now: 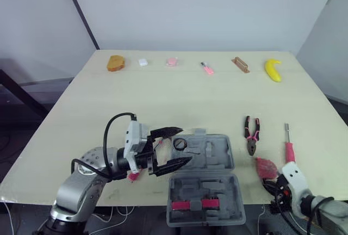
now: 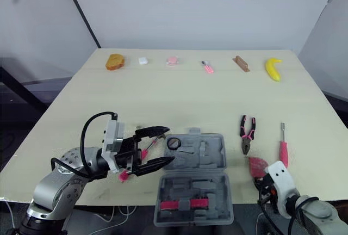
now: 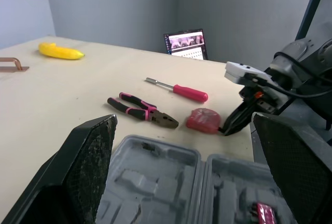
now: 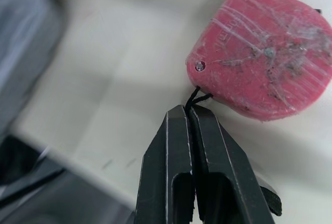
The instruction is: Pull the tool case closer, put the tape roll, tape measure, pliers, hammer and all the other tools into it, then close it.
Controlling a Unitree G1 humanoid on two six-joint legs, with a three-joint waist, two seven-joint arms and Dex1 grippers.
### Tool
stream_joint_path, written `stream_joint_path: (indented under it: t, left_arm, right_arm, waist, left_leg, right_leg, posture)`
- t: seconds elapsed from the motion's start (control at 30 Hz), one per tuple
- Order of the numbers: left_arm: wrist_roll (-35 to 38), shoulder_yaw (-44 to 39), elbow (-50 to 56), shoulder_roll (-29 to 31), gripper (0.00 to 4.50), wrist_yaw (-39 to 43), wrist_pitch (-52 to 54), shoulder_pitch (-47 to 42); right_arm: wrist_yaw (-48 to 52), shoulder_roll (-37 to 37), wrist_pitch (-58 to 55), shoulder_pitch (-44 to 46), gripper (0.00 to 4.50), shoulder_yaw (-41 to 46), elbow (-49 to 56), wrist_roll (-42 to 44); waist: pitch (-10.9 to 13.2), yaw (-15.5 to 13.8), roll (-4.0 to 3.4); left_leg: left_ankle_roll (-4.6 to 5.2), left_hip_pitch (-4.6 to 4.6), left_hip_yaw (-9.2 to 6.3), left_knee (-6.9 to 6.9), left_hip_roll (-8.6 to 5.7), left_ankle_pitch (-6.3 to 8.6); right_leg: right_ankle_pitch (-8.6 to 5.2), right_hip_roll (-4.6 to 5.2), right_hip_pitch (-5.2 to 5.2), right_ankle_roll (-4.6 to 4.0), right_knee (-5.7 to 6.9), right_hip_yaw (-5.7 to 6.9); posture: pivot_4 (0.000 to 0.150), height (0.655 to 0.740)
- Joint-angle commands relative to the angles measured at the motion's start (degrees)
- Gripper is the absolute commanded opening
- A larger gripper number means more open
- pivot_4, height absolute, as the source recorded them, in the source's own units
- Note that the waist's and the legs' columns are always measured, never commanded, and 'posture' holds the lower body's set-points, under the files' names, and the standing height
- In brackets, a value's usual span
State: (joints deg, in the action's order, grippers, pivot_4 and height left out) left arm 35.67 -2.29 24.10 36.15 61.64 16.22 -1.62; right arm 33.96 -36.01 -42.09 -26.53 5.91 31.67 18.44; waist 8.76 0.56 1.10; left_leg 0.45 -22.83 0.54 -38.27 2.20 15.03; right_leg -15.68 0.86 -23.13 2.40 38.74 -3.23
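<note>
The grey tool case (image 1: 202,174) lies open at the table's near edge, with the black tape roll (image 1: 180,143) in its far half. My left gripper (image 1: 185,145) is open at the case's left side, its fingers spanning the tape roll corner. A pink-handled tool (image 1: 133,176) lies mostly hidden under that arm. My right gripper (image 4: 188,111) is shut on the thin black cord of the red tape measure (image 4: 264,63), right of the case (image 1: 265,166). The pliers (image 1: 252,133) and a pink screwdriver (image 1: 289,145) lie just beyond it.
Along the far edge sit a brown bread-like piece (image 1: 116,62), a small white block (image 1: 143,61), a pink piece (image 1: 172,61), a small pink tool (image 1: 206,67), a brown bracket (image 1: 240,64) and a banana (image 1: 273,69). The case's near half overhangs the table's front edge.
</note>
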Motion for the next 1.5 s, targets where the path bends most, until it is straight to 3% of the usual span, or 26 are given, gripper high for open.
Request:
stream_joint_path:
  t: [0.03,0.2,0.4,0.47,0.6,0.7,0.77,0.9,1.17,1.5]
  left_arm:
    - [0.4,-1.6,-1.0,0.8,4.5,2.8,-2.6,1.5]
    - [0.4,-2.2,-3.1,0.9,4.5,5.7,-5.0,4.4]
    - [1.6,-5.4,-6.3,1.9,4.5,9.0,-6.5,7.5]
    - [5.0,-6.7,-7.5,4.0,4.5,12.3,-3.3,8.3]
    - [7.7,-7.9,-11.2,6.6,4.5,18.1,-1.3,7.5]
    - [7.6,-7.6,-12.5,7.3,4.5,20.3,-1.0,6.3]
    - [7.3,-7.2,-13.2,7.5,4.5,21.1,-0.8,5.2]
    - [7.1,-7.1,-13.2,7.3,4.5,21.8,-0.3,4.2]
    - [6.0,-5.5,-12.5,7.1,4.5,23.5,-1.1,2.9]
    - [5.9,-5.2,-12.1,6.5,4.5,22.7,-0.9,2.7]
  right_arm:
    - [1.2,-0.1,-0.4,-4.3,0.08,-1.1,3.3,1.4]
    - [0.5,-0.5,1.2,-4.6,0.08,-3.1,3.7,-0.5]
    - [2.8,-1.7,2.6,-2.9,0.08,0.8,3.0,1.2]
    - [6.3,-3.7,3.1,-3.1,0.46,3.4,3.8,3.7]
    - [18.0,-11.6,8.5,-5.4,2.14,7.8,5.2,6.0]
    - [26.0,-16.7,10.8,-7.0,3.77,11.1,5.8,8.5]
    - [28.1,-18.3,10.4,-5.1,4.47,12.7,5.7,10.7]
    - [28.1,-20.2,11.8,0.5,4.47,10.9,3.4,9.0]
    - [28.3,-21.9,17.3,19.7,4.47,-7.9,-10.5,-4.8]
    - [29.9,-22.2,23.0,24.8,4.47,-14.6,-18.9,-11.6]
  waist:
    - [0.0,0.1,0.04]
    - [0.0,0.2,0.09]
    - [0.1,0.2,0.11]
    - [0.1,0.2,0.11]
    - [0.1,0.1,0.08]
    - [0.1,0.1,0.18]
    - [0.2,0.1,0.22]
    - [0.2,0.2,0.31]
    - [0.3,0.0,0.31]
    - [0.3,0.2,0.3]
  left_leg:
    - [0.0,-0.01,0.0,0.0,0.0,0.0]
    - [0.0,0.01,0.01,0.0,0.05,0.0]
    - [0.0,0.01,0.01,0.0,0.05,0.0]
    - [0.0,0.01,0.02,-0.01,0.05,0.0]
    - [0.0,0.0,0.05,-0.03,0.05,0.0]
    - [0.0,0.01,0.04,-0.03,0.02,0.0]
    - [0.0,0.0,0.03,-0.04,0.03,0.0]
    - [0.0,0.01,0.04,-0.04,0.04,0.0]
    - [0.0,0.0,0.05,-0.04,0.02,0.0]
    - [0.0,-0.02,0.05,-0.04,0.0,0.0]
  right_leg:
    - [-0.02,0.0,0.0,0.0,-0.01,0.0]
    - [-0.08,0.0,0.0,-0.06,-0.02,-0.01]
    - [-0.11,0.02,0.0,-0.1,-0.02,-0.01]
    - [-0.12,0.05,-0.01,-0.12,-0.02,-0.03]
    - [-0.13,0.07,-0.01,-0.12,-0.02,-0.02]
    - [-0.11,0.04,0.01,-0.06,-0.03,0.02]
    - [-0.06,0.02,0.01,0.02,-0.03,0.02]
    - [-0.03,0.01,0.01,0.06,-0.03,0.02]
    - [0.11,0.04,-0.01,-0.18,-0.02,0.02]
    - [0.12,0.04,-0.01,-0.17,-0.01,0.0]
  posture:
    - [0.15,0.74]
    - [0.15,0.74]
    - [0.15,0.74]
    - [0.15,0.74]
    - [0.15,0.74]
    - [0.15,0.74]
    - [0.15,0.74]
    - [0.15,0.74]
    - [0.15,0.74]
    - [0.15,0.74]
